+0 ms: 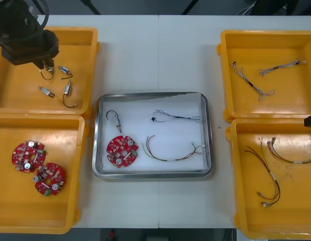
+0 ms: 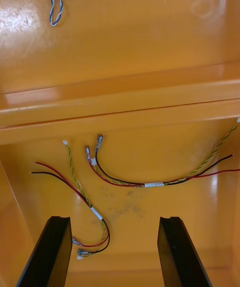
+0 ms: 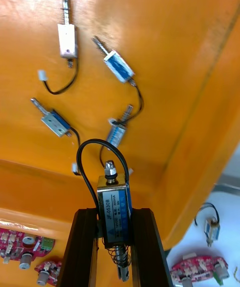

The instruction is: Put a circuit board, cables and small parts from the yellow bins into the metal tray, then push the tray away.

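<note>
My left gripper (image 3: 114, 217) is clamped on 1 small metal part (image 3: 114, 199), long axis along my fingers, above the far left yellow bin (image 1: 15, 95). The metal tray (image 1: 208, 133) lies at 4 o'clock and holds 1 circuit board (image 1: 122, 150), 1 part and 2 cables. My right gripper (image 2: 114, 224) is released, idle over the near right yellow bin (image 2: 150, 142).

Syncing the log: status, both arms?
Left gripper shut on small metal part, over far left bin. Right gripper open over red and yellow cables, near right bin. Metal tray holds circuit board, two cables, another part. Nothing blocking.
</note>
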Tool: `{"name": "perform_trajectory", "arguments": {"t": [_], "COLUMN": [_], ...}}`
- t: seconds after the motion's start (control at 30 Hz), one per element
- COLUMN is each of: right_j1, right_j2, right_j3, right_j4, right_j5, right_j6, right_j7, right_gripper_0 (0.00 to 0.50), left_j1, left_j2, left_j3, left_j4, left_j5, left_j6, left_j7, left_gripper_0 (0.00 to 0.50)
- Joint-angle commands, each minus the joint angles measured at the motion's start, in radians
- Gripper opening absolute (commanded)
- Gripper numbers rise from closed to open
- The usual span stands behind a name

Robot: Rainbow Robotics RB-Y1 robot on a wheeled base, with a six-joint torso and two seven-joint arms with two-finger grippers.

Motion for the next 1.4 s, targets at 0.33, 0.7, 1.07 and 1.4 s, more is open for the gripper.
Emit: {"name": "perform_trajectory", "arguments": {"t": [0.33,0.7,1.07,1.4], "right_j1": [0.011,0.011,0.011,0.011], "right_j2": [-0.037,-0.037,-0.037,-0.037], "right_j3": [-0.016,-0.016,-0.016,-0.016], "right_j4": [-0.025,-0.025,-0.025,-0.025], "right_j5": [-0.01,-0.01,-0.01,-0.01], "right_j6": [-0.006,-0.006,-0.006,-0.006], "right_j7": [0.001,0.001,0.001,0.001], "right_gripper_0": [0.5,0.5,0.5,0.5], "left_j1": [0.011,0.124,0.242,0.25], "left_j2": [-0.086,-0.22,-0.373,-0.491], "left_j3": [0.065,0.077,0.072,-0.043], "left_j4": [-0.277,-0.473,-0.539,-0.45], "left_j5": [-0.07,-0.234,-0.415,-0.581], "left_j6": [0.048,0.094,0.114,0.114], "left_j7": [0.364,0.516,0.534,0.548], "left_gripper_0": [0.0,0.0,0.0,0.0]}}
